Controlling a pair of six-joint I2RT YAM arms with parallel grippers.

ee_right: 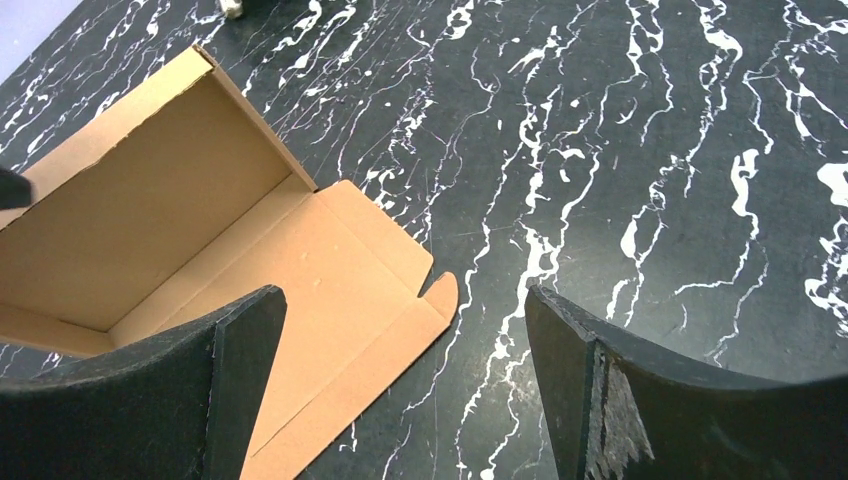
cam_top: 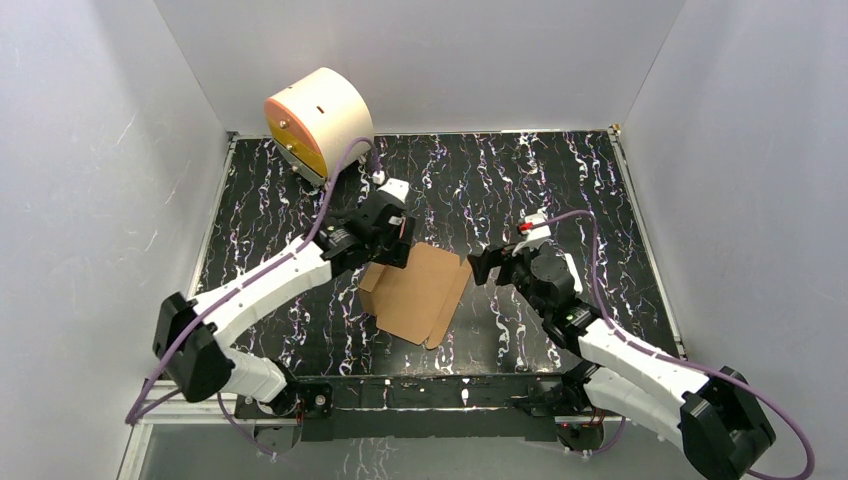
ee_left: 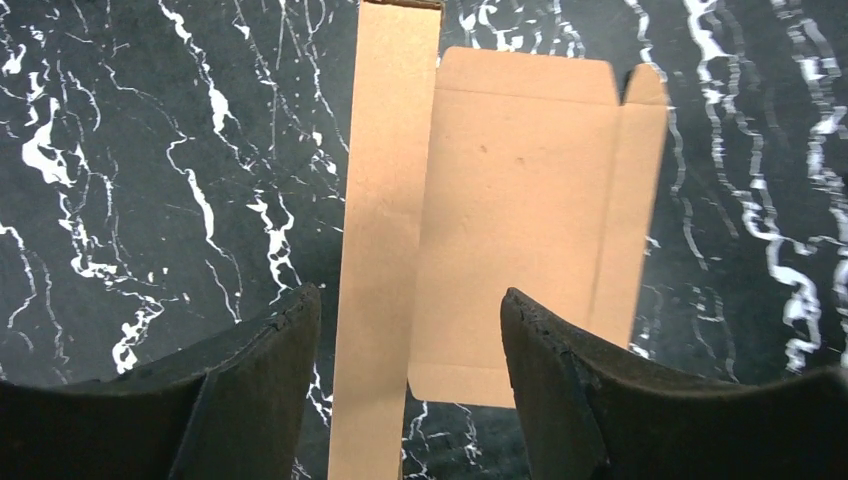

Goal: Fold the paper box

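Note:
The paper box (cam_top: 415, 290) is plain brown cardboard, partly folded, lying mid-table between the two arms. In the right wrist view the paper box (ee_right: 190, 220) has a tall wall standing up at the left and a panel with a rounded tab lying flat on the table. My left gripper (cam_top: 395, 238) hovers over its far left corner. In the left wrist view that gripper (ee_left: 408, 300) is open, and a narrow upright strip of the paper box (ee_left: 385, 200) runs between the fingers without touching either. My right gripper (cam_top: 490, 265) is just right of the box, wide open (ee_right: 402, 292) over the tab and bare table.
A cream cylinder with an orange face (cam_top: 318, 118) stands at the back left corner of the black marbled table (cam_top: 560, 180). White walls close in the table on three sides. Purple cables trail from both arms.

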